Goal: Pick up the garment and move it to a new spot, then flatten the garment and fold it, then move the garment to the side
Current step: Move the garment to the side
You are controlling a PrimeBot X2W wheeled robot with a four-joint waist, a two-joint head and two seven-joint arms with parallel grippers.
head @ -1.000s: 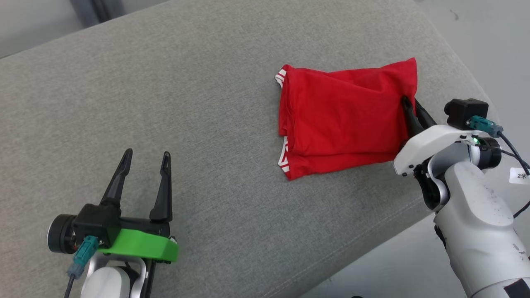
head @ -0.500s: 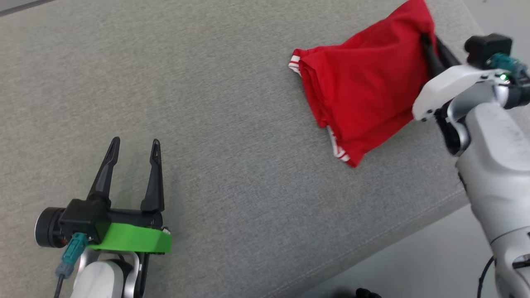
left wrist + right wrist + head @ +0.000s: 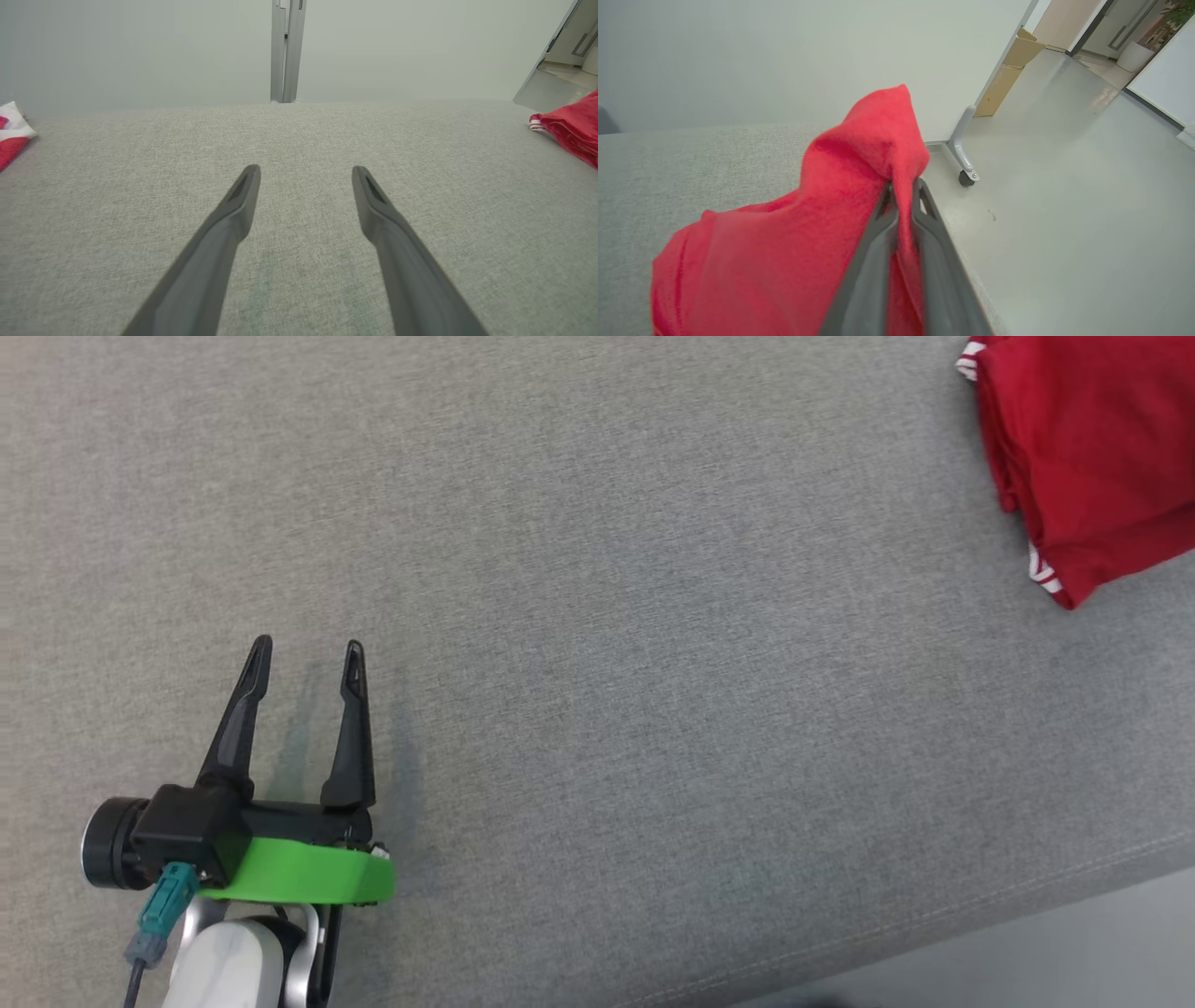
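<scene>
Right tool: fingers pressed together, clamped on edge fold of red garment. Pinched corner raised above grey fabric surface, rest of cloth trailing down toward it. One-edge grip probably chosen so folded stack travels sideways without opening.

Head view: garment at far upper right, near surface edge, white-trimmed hems pointing inward.

Left tool: fingers spread wide, nothing between them, low over bare surface, well apart from garment. Likely kept clear of carry path.

Step judged: last move to side.

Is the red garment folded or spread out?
Folded: the garment shows stacked layers with white-trimmed edges aligned; the right gripper pinches one end.
</scene>
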